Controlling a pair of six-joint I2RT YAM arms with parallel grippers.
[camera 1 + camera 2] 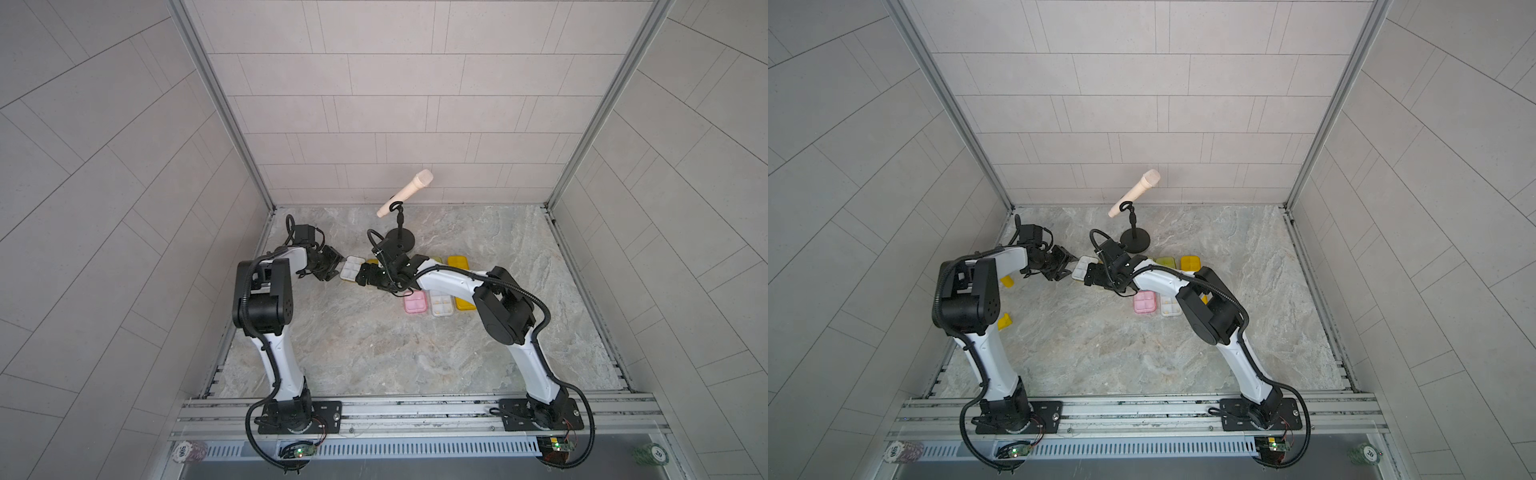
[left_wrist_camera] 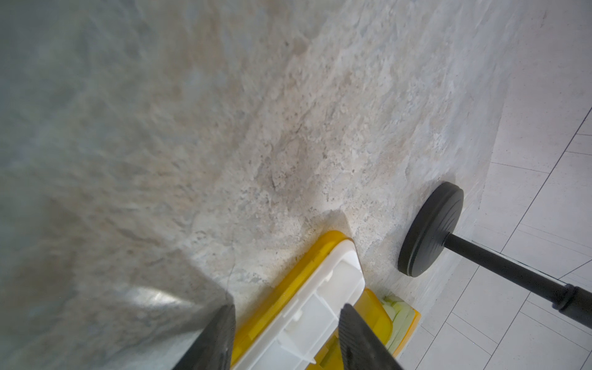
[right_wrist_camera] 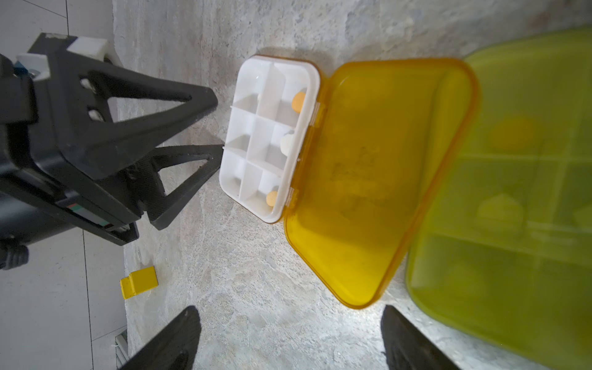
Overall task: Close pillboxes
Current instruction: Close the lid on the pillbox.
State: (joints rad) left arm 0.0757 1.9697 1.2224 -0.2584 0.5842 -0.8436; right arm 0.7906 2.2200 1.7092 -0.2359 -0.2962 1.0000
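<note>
Open pillbox (image 3: 304,153) lies on the surface (image 3: 240,272) between both hands. Left hand (image 3: 217,123): jaws parted, empty, tips at the white tray's (image 3: 256,134) outer long edge; contact unclear. Right hand (image 3: 288,336): spread wide, empty, near the orange lid's (image 3: 378,179) free edge. Lid lies flat and is hinged on the tray's other long edge. Right hand is nearer, so the lid must swing toward the left hand. 1 green pillbox (image 3: 512,208) lies just beside the lid.

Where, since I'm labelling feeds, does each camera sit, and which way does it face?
Both top views: high over the front rail, looking down and forward; whole robot shows, left gripper and right gripper close together.
Left wrist: behind its fingers, facing the open white plastic pillbox with orange-yellow translucent lid.
Right wrist: behind its fingers, facing that pillbox and the left gripper beyond.
Shared: both wrist views show that pillbox.
</note>
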